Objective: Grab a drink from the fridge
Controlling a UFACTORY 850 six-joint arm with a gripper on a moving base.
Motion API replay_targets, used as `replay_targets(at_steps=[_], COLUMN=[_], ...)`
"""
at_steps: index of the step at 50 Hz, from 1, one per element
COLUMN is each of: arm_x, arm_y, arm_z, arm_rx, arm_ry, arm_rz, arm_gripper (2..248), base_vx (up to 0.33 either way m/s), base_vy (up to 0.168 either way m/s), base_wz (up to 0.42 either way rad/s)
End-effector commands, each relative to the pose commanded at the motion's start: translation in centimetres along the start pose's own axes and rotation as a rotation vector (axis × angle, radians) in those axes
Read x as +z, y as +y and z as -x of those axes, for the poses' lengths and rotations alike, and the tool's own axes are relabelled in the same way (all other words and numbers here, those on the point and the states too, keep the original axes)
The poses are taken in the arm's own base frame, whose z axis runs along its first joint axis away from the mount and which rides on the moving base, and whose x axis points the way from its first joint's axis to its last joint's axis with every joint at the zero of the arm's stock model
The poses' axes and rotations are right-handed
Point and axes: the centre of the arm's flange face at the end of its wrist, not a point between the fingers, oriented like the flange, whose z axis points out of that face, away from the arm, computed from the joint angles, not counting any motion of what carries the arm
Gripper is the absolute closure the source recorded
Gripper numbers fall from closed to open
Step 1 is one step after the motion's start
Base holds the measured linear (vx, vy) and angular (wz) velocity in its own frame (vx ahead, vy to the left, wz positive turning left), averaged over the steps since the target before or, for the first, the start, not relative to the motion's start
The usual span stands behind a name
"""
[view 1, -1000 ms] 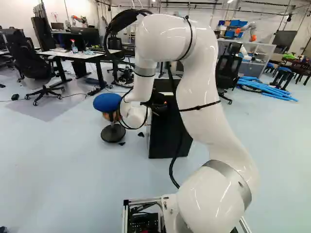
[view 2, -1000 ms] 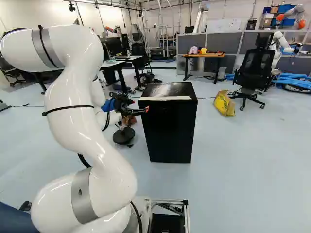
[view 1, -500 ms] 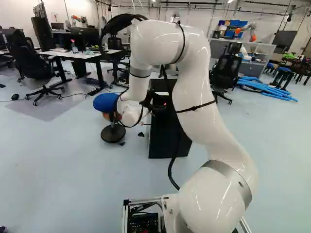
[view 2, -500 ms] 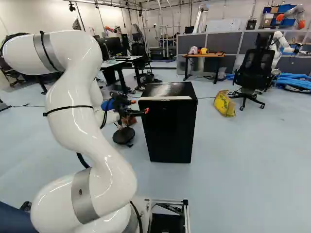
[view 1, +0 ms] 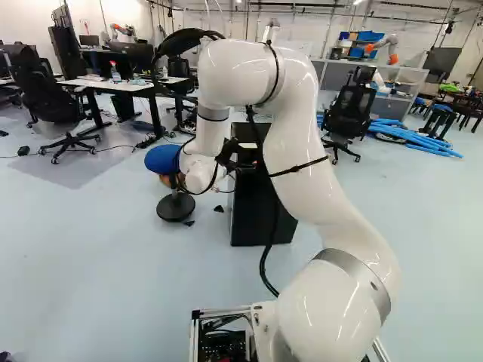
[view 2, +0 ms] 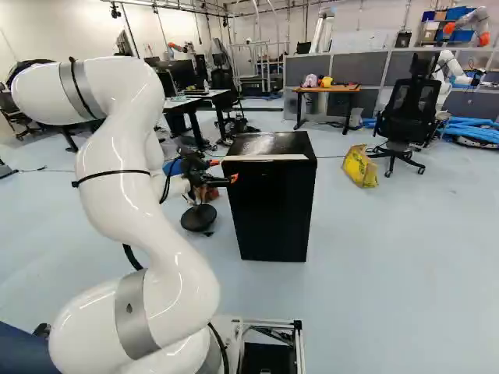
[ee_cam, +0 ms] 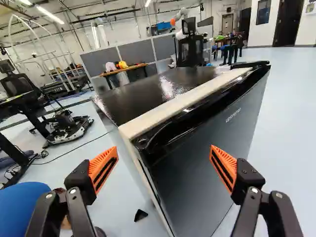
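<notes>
Left to right. Far left of left base view: 1 black office chair (view 1: 45,94), then 1 white-topped desk (view 1: 124,87), 1 spray bottle (view 1: 115,73) on it, 1 more office chair (view 1: 178,69) behind.

Next, 1 stool (view 1: 163,159), blue seat, round black foot. Sits close by the gripper (view 2: 224,171), just beside one of its fingers (ee_cam: 103,170) in wrist view; tight on that side. 1 small black wedge (ee_cam: 140,215) on floor, near bottom of fridge (view 2: 273,199).

Fingers: 2, orange pads, spread wide open, nothing gripped. Touching fridge or apart, can't tell.

Fridge: 1, black, upright on floor, right of the arm (view 2: 140,210) in right base view, ahead of the fingers in wrist view. Door looks shut. Pale strip along top front edge, 1 line of light lettering on door. Arm's black cable (view 1: 273,226) hangs across fridge in left base view.

Right of that, right base view: 1 small orange-topped desk (view 2: 343,89), 1 pink item and 1 yellow item on it; 1 yellow bag (view 2: 360,166) on floor, dark print; 1 black chair on wheels (view 2: 409,113); blue tubes (view 2: 474,132), several, count unclear; another robot (view 2: 448,66) behind.
</notes>
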Motion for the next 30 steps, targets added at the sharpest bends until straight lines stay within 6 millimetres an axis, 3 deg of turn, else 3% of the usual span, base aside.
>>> replay_targets(at_steps=[30], arm_x=[-0.02], arm_y=[0.57], arm_z=[0.0], arm_rx=[0.016], arm_ry=[0.0], arm_rz=[0.064], arm_gripper=[3], base_vx=[0.0], base_vy=[0.0], base_wz=[0.0])
